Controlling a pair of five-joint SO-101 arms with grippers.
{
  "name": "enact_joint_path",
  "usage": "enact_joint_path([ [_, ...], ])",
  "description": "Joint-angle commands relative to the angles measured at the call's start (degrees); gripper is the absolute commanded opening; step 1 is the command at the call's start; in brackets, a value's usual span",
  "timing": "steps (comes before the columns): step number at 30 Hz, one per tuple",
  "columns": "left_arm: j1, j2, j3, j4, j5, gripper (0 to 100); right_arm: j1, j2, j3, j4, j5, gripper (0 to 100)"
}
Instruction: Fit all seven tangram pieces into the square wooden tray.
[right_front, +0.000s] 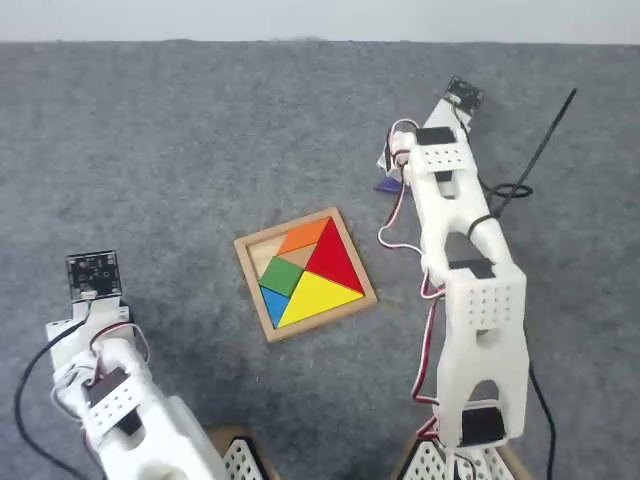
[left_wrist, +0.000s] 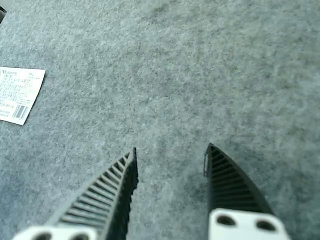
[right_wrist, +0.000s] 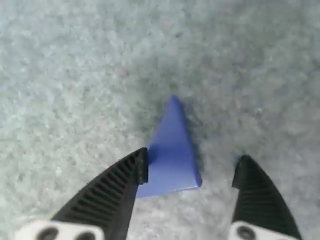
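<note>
Currently on the last pickup, by my read. The tray (right_front: 322, 321) sits mid-table with six pieces seated: orange parallelogram (right_front: 303, 236), red triangle (right_front: 334, 256), yellow triangle (right_front: 315, 297), green square (right_front: 281, 276), small blue triangle (right_front: 271, 304), and what looks like a tan piece (right_front: 293, 258) between orange and green. Bare wood shows along the tray's upper-left side, probably the open slot.

The seventh piece, the purple-blue triangle (right_wrist: 172, 150), lies flat on the grey carpet (right_front: 160, 150), well apart from the tray on its far right side, under the right arm's head. The right gripper (right_wrist: 194, 159) is spread open and straddles it: one finger (right_wrist: 131, 172) touches a base corner, the other stands clear of the opposite edge. Nothing is gripped yet.

The left gripper (left_wrist: 171, 150) is also open, holding nothing, parked over bare carpet near a paper label (left_wrist: 20, 95).

Next move:
- Close the right jaws square on the triangle. Contact is lopsided, so the piece may pivot or skid on the carpet.
- Lift and carry it to the tray.
- Rotate it to match the gap before lowering. It's a tight fit, so bad yaw will likely leave it perched on its neighbours.
</note>
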Motion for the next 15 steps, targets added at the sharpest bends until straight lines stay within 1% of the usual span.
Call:
enact_joint_path([
  [1,0.3,0.4,-0.9,0.4,-0.9,20,-0.8,0.8,-6.2,2.3,-0.9,27.0],
  [9,0.3,0.4,-0.9,0.4,-0.9,20,-2.7,1.5,-8.2,3.3,-1.0,27.0],
  [15,0.3,0.4,-0.9,0.4,-0.9,20,-2.7,2.2,-8.1,3.6,-0.6,27.0],
])
